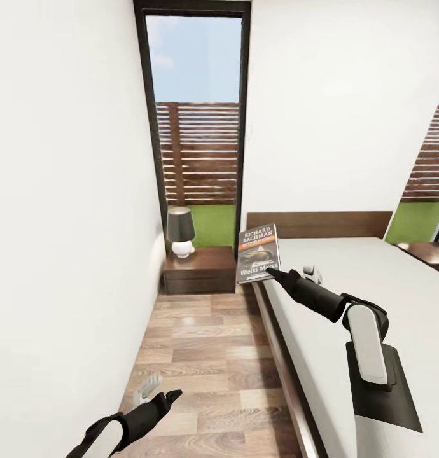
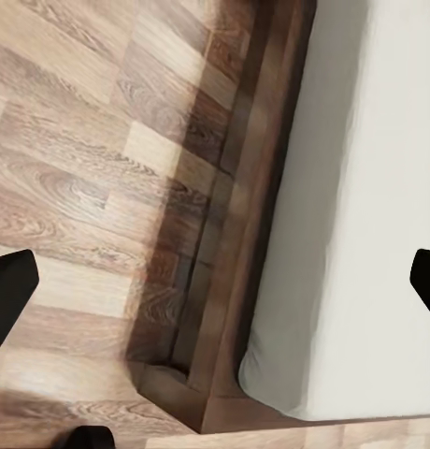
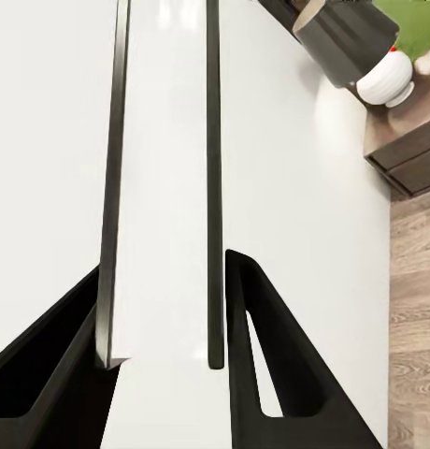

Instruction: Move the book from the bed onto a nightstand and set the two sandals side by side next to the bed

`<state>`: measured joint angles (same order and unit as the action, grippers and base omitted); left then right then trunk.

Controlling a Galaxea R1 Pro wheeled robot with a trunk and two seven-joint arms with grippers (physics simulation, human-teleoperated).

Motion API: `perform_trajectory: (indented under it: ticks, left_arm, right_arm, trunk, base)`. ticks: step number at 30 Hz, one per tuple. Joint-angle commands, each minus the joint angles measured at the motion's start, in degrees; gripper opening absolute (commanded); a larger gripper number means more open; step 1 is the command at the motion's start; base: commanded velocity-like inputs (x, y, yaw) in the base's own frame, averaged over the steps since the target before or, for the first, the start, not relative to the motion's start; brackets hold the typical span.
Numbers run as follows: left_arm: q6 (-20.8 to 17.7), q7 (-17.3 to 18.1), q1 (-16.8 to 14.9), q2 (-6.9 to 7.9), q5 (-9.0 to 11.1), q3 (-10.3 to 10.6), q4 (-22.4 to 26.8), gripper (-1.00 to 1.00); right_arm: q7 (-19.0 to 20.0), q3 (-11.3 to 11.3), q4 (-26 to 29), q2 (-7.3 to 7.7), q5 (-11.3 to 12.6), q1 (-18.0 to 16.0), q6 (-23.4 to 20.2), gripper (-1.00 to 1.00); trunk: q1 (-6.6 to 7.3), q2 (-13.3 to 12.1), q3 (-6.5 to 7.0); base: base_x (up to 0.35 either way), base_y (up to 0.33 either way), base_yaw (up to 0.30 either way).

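The book point(image 1: 258, 254) hangs upright in the air over the bed point(image 1: 372, 280) edge, pinched at its bottom by the right pincer point(image 1: 270, 272). The carrying step is under way, I reckon; next comes a swing over to the nightstand point(image 1: 200, 268) beside the lamp point(image 1: 180, 231). The left pincer point(image 1: 157, 390) hovers wide open and empty above the floor point(image 1: 207, 356).

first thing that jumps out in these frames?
The book, held upright in the air by the right gripper between bed and nightstand; the right wrist view shows the jaws clamped on its edge. Next, the tall window behind the lamp. The left gripper hangs low over the floor, jaws apart.
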<state>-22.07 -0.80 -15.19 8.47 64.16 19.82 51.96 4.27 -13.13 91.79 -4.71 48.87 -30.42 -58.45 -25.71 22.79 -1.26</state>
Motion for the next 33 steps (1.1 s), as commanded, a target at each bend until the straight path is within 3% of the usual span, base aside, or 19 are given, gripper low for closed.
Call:
perform_trajectory:
  ticks: [1, 33]
  left_arm:
    - [-0.1, -0.1, 0.0, 0.06, 0.4, 0.1, 0.0, 1.0]
    - [0.0, -0.2, -0.1, 0.06, 0.3, 0.1, 0.0, 1.0]
  right_arm:
    - [0.5, -0.2, 0.0, -0.06, 0.1, -0.1, -0.3, -1.0]
    - [0.5, 0.0, -0.3, -0.13, 0.1, -0.2, -0.4, -1.0]
  trunk:
    - [-0.07, 0.1, -0.13]
    - [-0.07, 0.1, -0.13]
  base:
    - [0.314, 0.005, 0.0]
    - [0.314, 0.022, 0.0]
